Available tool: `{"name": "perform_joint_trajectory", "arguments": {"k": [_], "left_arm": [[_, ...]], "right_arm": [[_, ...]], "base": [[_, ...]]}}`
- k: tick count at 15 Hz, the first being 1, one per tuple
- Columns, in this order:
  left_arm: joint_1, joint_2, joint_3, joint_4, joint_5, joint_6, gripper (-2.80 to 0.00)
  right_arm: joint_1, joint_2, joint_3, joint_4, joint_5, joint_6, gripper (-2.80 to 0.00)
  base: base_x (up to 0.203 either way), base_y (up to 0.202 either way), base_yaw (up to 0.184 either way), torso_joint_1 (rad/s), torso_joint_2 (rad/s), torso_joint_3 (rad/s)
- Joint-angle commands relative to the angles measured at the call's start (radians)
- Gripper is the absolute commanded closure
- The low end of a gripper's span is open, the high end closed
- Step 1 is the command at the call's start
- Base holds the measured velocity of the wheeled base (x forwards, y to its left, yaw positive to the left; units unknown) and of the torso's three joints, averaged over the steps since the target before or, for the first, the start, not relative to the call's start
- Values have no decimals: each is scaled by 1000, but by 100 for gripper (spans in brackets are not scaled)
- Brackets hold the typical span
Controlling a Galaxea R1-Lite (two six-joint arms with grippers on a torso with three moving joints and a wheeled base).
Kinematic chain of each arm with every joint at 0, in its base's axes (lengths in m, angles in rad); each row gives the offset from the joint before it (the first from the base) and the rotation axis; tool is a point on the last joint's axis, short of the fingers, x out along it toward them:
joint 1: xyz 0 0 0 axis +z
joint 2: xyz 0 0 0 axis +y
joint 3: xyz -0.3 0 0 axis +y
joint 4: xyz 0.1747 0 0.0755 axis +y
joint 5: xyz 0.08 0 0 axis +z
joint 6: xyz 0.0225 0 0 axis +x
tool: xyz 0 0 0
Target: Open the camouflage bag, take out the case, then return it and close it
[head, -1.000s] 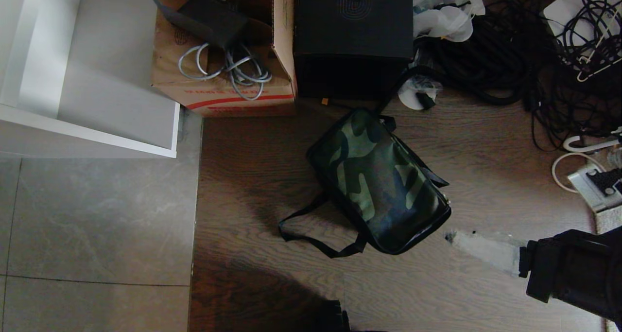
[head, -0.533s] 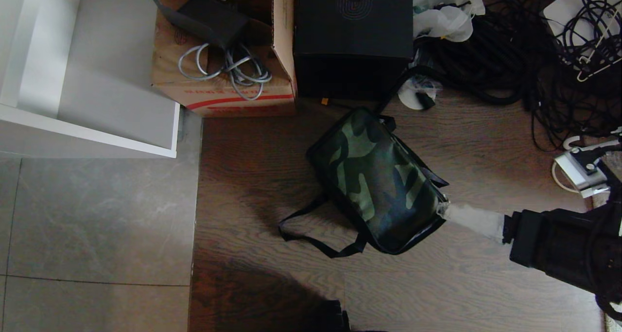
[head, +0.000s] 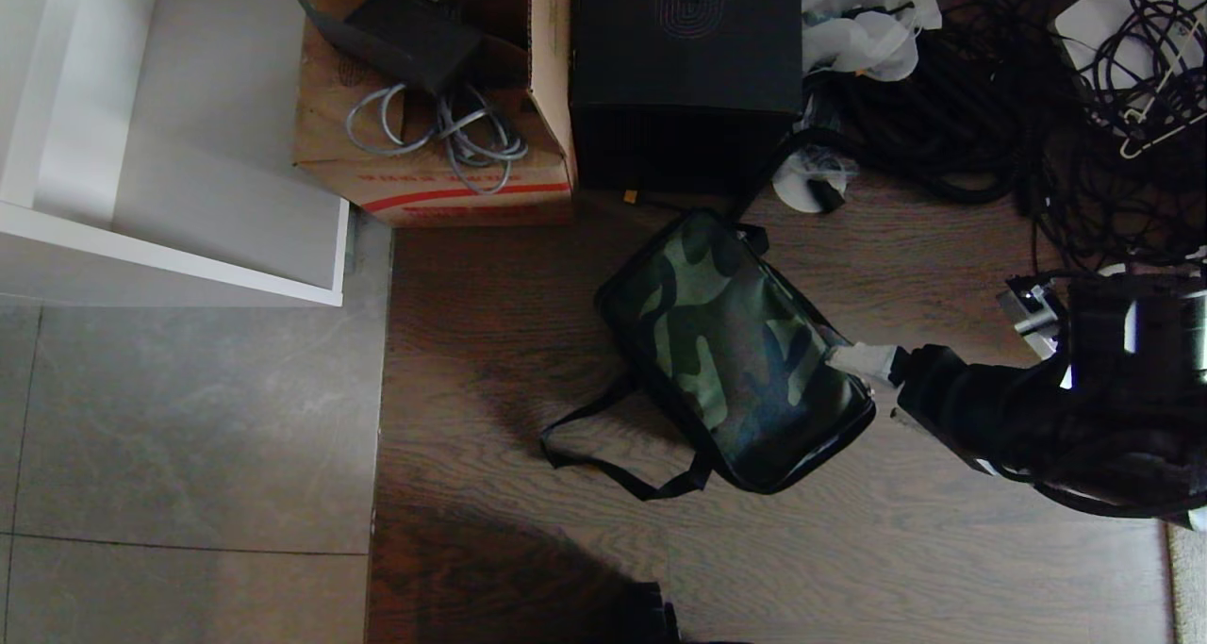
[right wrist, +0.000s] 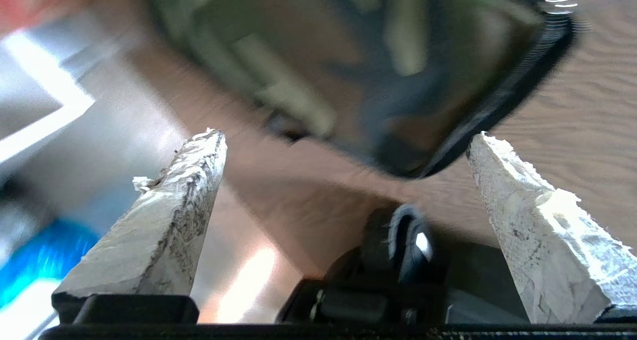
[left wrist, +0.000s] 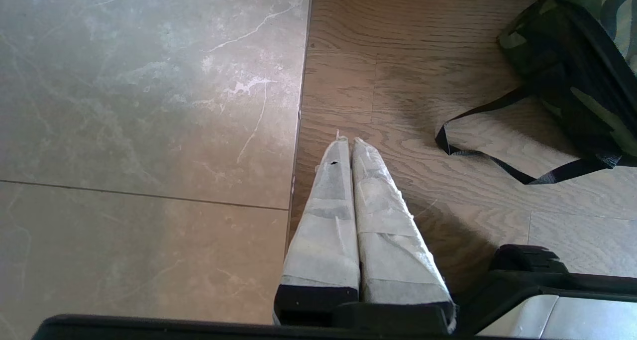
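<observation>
The camouflage bag lies zipped shut and slanted on the brown wood floor, its black strap looping out toward me. My right gripper reaches in from the right, with its white-wrapped fingers at the bag's right edge. In the right wrist view the same gripper stands open, fingers wide apart, with the bag blurred just beyond them. My left gripper is shut and parked over the seam between tile and wood, with the bag's corner and strap off to one side. The case is hidden.
A brown cardboard box with grey cables and a tall black box stand behind the bag. Black cable tangles and white plastic bags crowd the back right. A white shelf unit stands at the left on grey tile.
My right arm has swung from the near right up and leftward; its fingers went from the bare floor to the bag's right edge. The bag and left arm have stayed put.
</observation>
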Motion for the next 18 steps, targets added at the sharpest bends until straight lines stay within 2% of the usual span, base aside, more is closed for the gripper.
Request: {"name": "perform_joint_trajectory", "arguments": {"k": [1,3,5,6,10,14,16,18], "left_arm": [[0,0,8,-1,1,-1,0],[0,0,8,-1,1,-1,0],[0,0,9,-2,1,-1,0],[0,0,8,-2,1,-1,0],[0,0,8,-2,2,-1,0],[0,0,8,-2,2,-1,0],[0,0,8,0,2,-1,0],[0,0,8,0,1,1,0]], "right_arm": [[-16,82,3,8,-11,38,-280],[-16,119,5,11,-14,63,-280],[-16,141,-7,-10,-16,158,-280],[-15,143,-9,-41,-12,170,0],[-15,85,18,-27,-9,101,0],[-6,-94,108,-8,0,2,0],[9,-242,146,76,34,-85,0],[13,-390,170,236,45,-171,0]], "base": [[0,0,0,0,0,0],[0,0,0,0,0,0],[0,0,0,0,0,0],[0,0,0,0,0,0],[0,0,0,0,0,0],[0,0,0,0,0,0],[0,0,0,0,0,0],[0,0,0,0,0,0]]}}
